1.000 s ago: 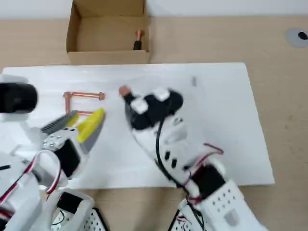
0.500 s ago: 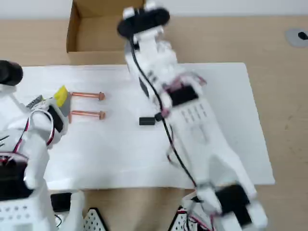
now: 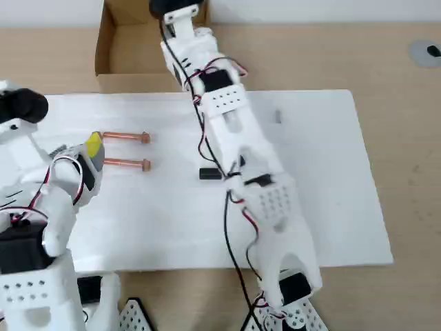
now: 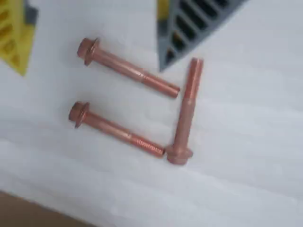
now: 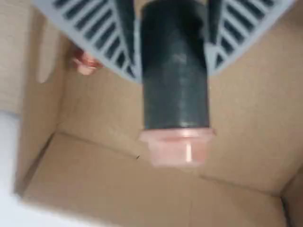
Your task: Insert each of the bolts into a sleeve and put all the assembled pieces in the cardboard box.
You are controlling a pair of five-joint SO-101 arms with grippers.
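Black sleeve (image 5: 175,75) with copper bolt (image 5: 180,147) inside, clamped in right hand (image 5: 173,52), directly over open cardboard box (image 5: 109,198); long axis pointing down into box, bolt head lowest. Likely needs only release.

Robotics lab bench: wooden desk (image 3: 406,138), white foam mat (image 3: 331,193), cable grommet (image 3: 427,52), exposed-wire arms (image 3: 234,138).
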